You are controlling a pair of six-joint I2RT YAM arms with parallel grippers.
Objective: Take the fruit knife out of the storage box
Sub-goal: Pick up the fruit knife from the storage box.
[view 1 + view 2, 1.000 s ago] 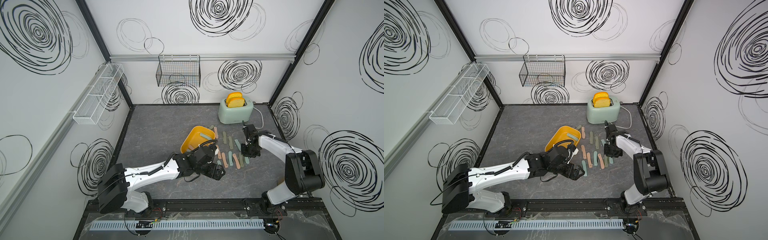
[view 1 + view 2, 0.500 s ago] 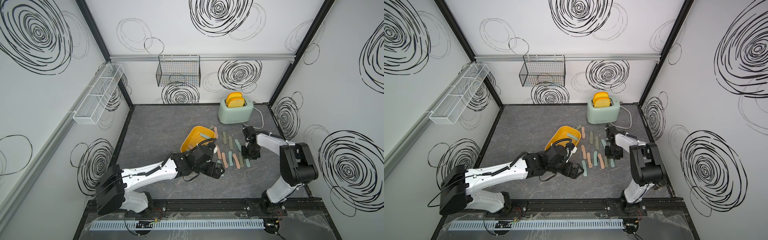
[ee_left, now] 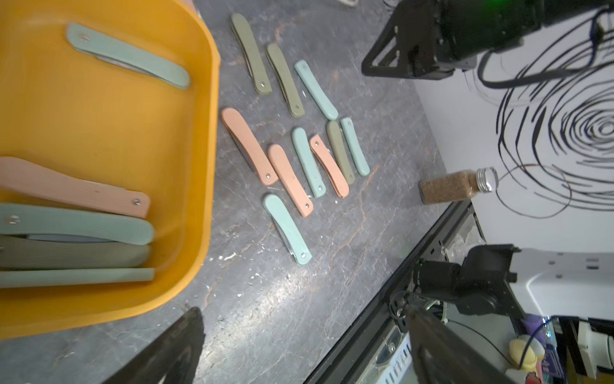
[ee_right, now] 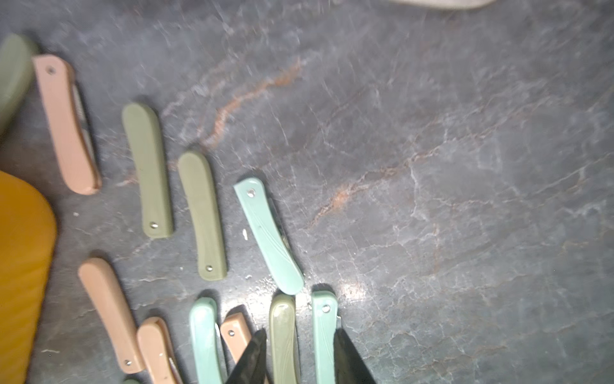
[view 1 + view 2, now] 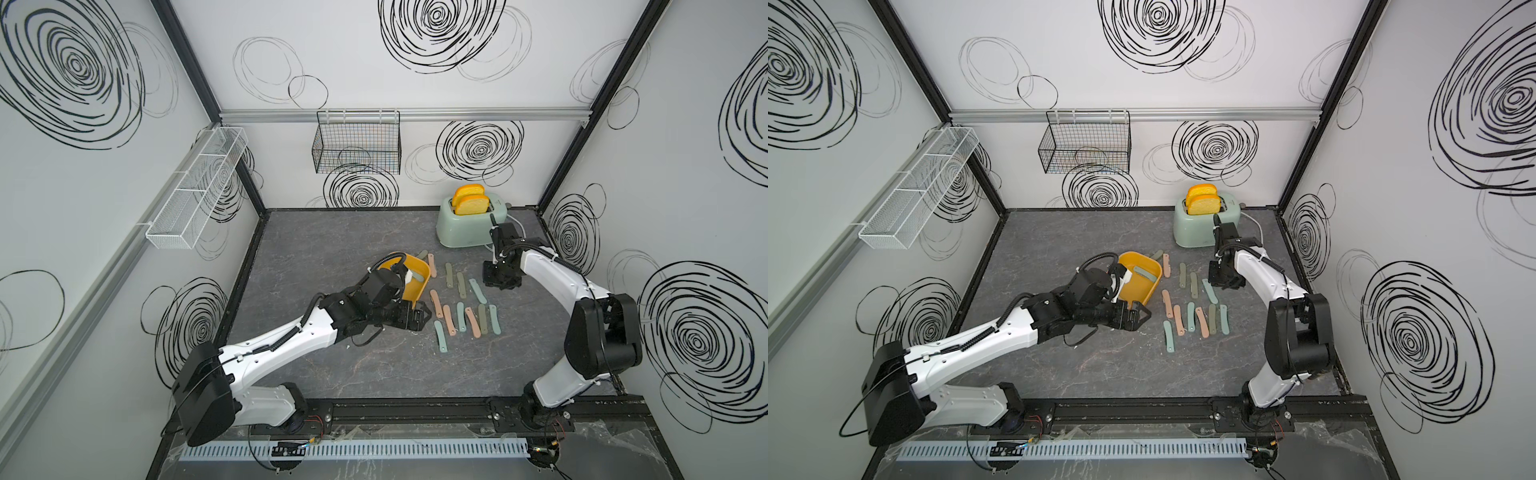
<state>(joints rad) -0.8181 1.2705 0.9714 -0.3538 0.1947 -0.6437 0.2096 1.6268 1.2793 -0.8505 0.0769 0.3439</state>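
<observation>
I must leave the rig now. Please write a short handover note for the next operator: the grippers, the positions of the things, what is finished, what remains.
Left gripper: open, empty, low over the table beside the near end of the storage box.
Right gripper: jaws apart, holding nothing, above the far right end of the knife rows.
Storage box: tilted, mid-table. Five folded fruit knives show inside in the left wrist view: a mint one alone near one wall, four more stacked at the other end, a peach one among them.
Done: about a dozen knives already lie in rows on the table, right of the box.
Left: take out the knives that remain.
</observation>
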